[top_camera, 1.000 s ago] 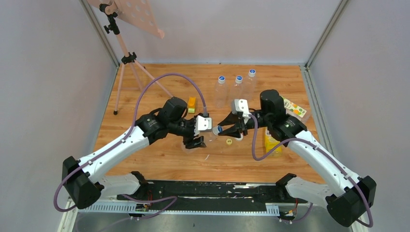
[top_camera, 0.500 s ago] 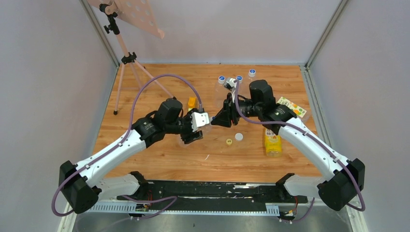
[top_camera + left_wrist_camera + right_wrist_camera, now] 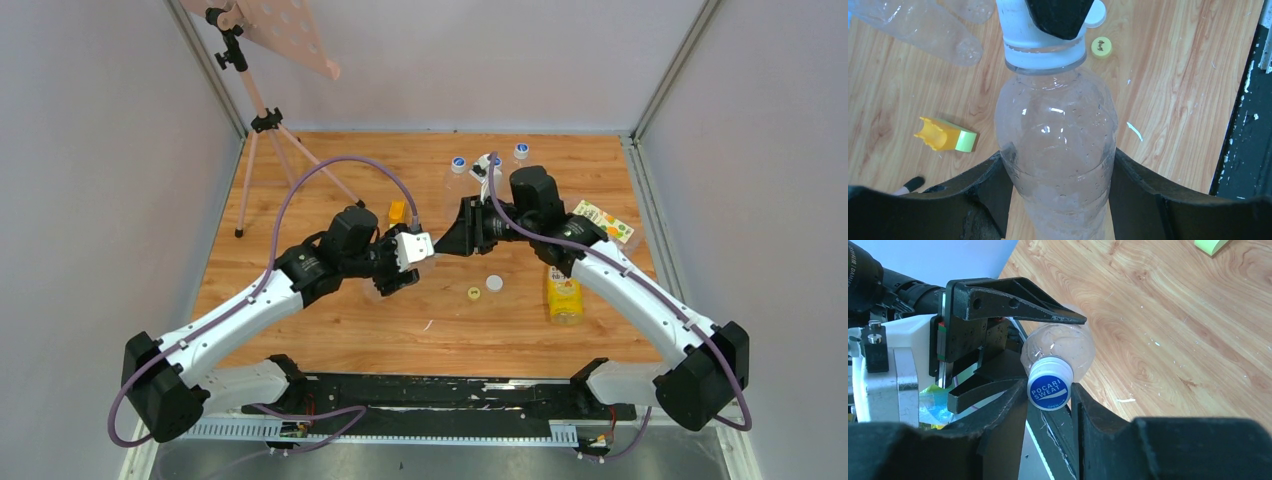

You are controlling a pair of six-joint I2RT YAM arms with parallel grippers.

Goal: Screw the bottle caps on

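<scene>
Above wooden table, blue cap sits pinched in right tool.

Setting: a robot test cell in a lab, not a home or shop.

Evidence:
- A wood-grain counter is boxed in by plain grey wall panels on aluminium frame posts.
- Two white-and-black robot arms, the left arm and the right arm, are bolted at the near edge, with purple cables looping in the open.
- A black mounting rail runs along the near edge.
- A tripod carries a perforated board at the far left corner.
</scene>
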